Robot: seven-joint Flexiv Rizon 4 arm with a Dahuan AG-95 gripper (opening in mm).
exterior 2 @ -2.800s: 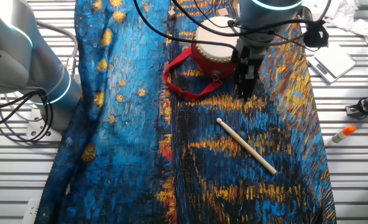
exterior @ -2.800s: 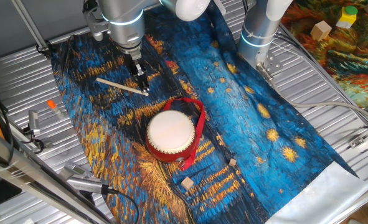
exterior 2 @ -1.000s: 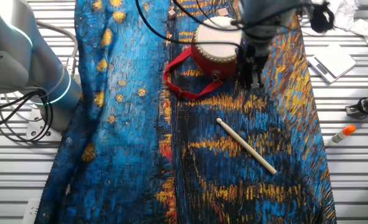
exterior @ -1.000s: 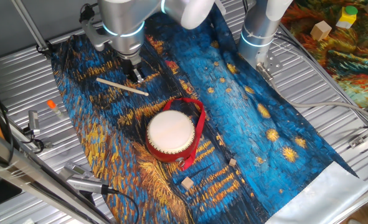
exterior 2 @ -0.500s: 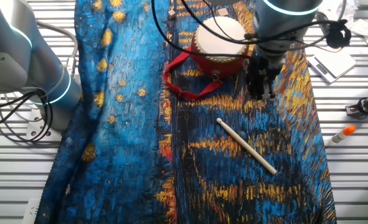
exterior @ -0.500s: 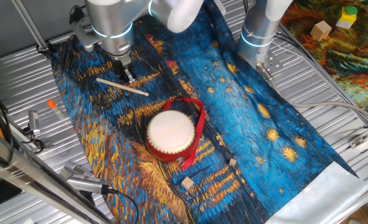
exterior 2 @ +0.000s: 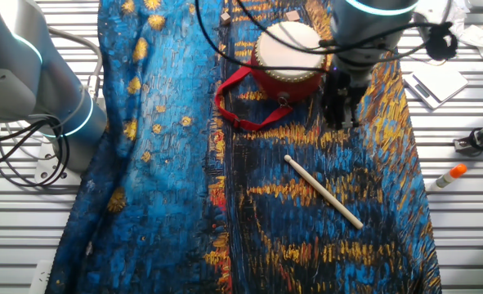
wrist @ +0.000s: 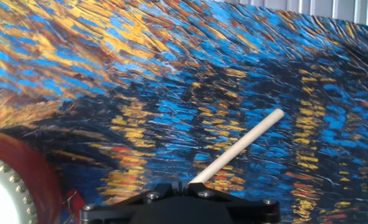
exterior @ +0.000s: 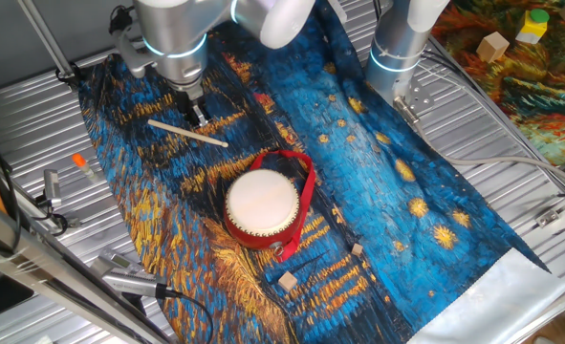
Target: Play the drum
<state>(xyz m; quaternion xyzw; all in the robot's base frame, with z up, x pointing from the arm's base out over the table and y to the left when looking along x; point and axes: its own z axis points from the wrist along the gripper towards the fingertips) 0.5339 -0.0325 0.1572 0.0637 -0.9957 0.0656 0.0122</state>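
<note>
The drum (exterior: 261,205) stands on the painted cloth, cream skin up, its red strap looped beside it; it also shows in the other fixed view (exterior 2: 286,55) and at the lower left of the hand view (wrist: 22,180). A thin pale wooden stick (exterior: 188,133) lies flat on the cloth, also seen in the other fixed view (exterior 2: 323,192) and the hand view (wrist: 236,148). My gripper (exterior: 197,116) hovers above the cloth near the stick, apart from it, and beside the drum in the other fixed view (exterior 2: 339,118). Its jaws look shut and empty.
Small wooden blocks (exterior: 287,280) lie on the cloth in front of the drum. An orange-capped marker (exterior 2: 452,173) lies on the metal slats. A second arm's base (exterior: 397,48) stands at the cloth's edge. A white box (exterior 2: 437,80) sits beyond the cloth.
Over 2.8 seconds my gripper has moved away from the drum, along the stick's length. In the last half second it has barely moved. The drum and the stick have not moved.
</note>
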